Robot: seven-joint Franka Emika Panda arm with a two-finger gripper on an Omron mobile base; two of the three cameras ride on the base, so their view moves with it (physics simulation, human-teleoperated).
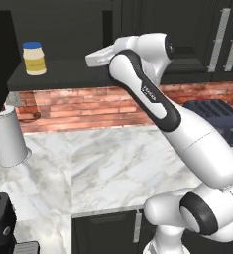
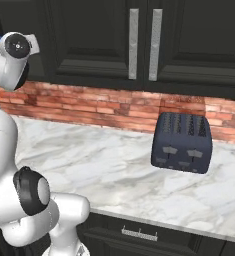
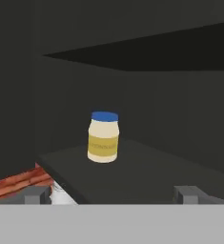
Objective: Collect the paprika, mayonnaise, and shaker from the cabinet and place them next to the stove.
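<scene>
Hand [image 3: 113, 194] is open, fingertips [image 3: 37, 195] spread wide apart at the bottom of the hand view, nothing between them. It's pointed into the shelf recess of the dark black wall cabinet [image 1: 63, 74], level with the shelf edge. Straight ahead on that shelf, well clear of the hand, stands the mayonnaise [image 3: 103, 137]: squat pale-yellow jar, blue lid, whitish band under the lid, upright, roughly centred between the fingertips in the hand view. In the left base view the same jar [image 1: 34, 58] sits toward the left end of the shelf, with the white arm's wrist reaching in from the right at shelf height, not touching it. Below the shelf: red-brown brick backsplash [image 1: 88, 104], then the white-grey marble table [image 1: 113, 168]. A large white cone-shaped object [image 1: 9, 139] stands upright on the table at left, just under the shelf's left end. A dark navy four-slot toaster [image 2: 181, 142] sits on the table against the brick, well right of the arm. Above the toaster, closed black panel doors with vertical silver bar handles [image 2: 133, 44].
</scene>
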